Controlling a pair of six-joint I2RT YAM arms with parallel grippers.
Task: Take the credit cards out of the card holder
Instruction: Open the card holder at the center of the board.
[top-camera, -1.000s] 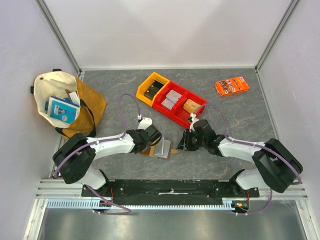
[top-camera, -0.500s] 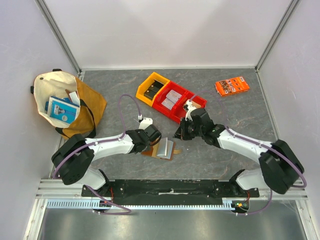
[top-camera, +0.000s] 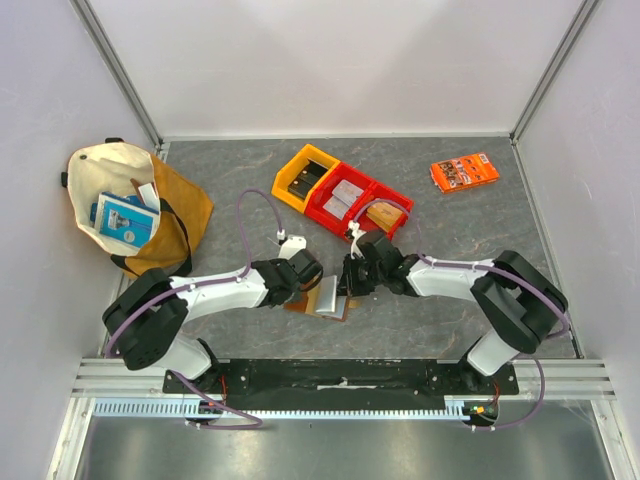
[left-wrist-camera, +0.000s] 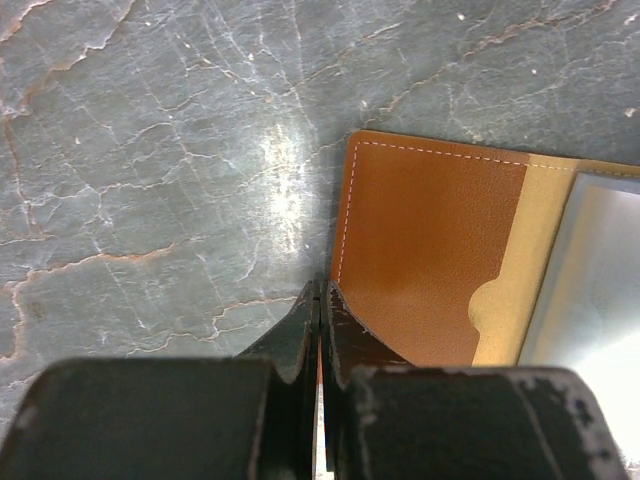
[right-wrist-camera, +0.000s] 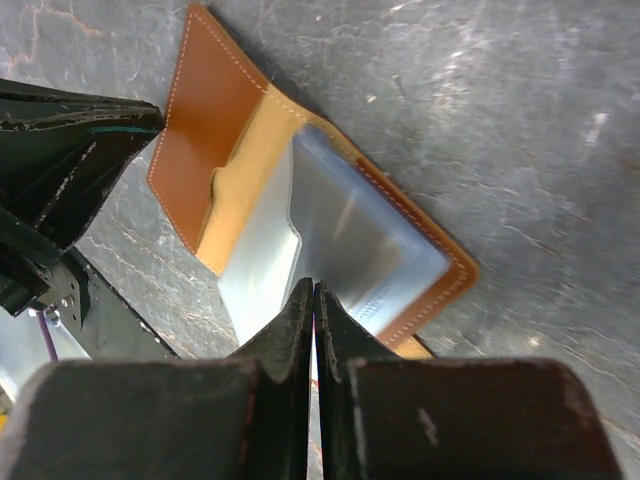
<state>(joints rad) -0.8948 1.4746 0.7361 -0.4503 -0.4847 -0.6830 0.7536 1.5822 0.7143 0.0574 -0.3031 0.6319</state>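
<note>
Top view: one card holder (top-camera: 330, 298) lies open at the lower centre of the worktop (top-camera: 470, 240), left tool (top-camera: 312, 284) and right tool (top-camera: 349, 283) meeting at it. There is open room to the right and three bins (top-camera: 343, 200) behind.

Left wrist: the left tool clamps the holder's left edge.

Right wrist: the right tool is narrowed to a slit at the near edge of the pale credit cards (right-wrist-camera: 340, 230); I cannot count them.

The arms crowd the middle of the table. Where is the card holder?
In the top view the card holder lies open on the table, just left of centre, between the left hand and the right hand.
</note>
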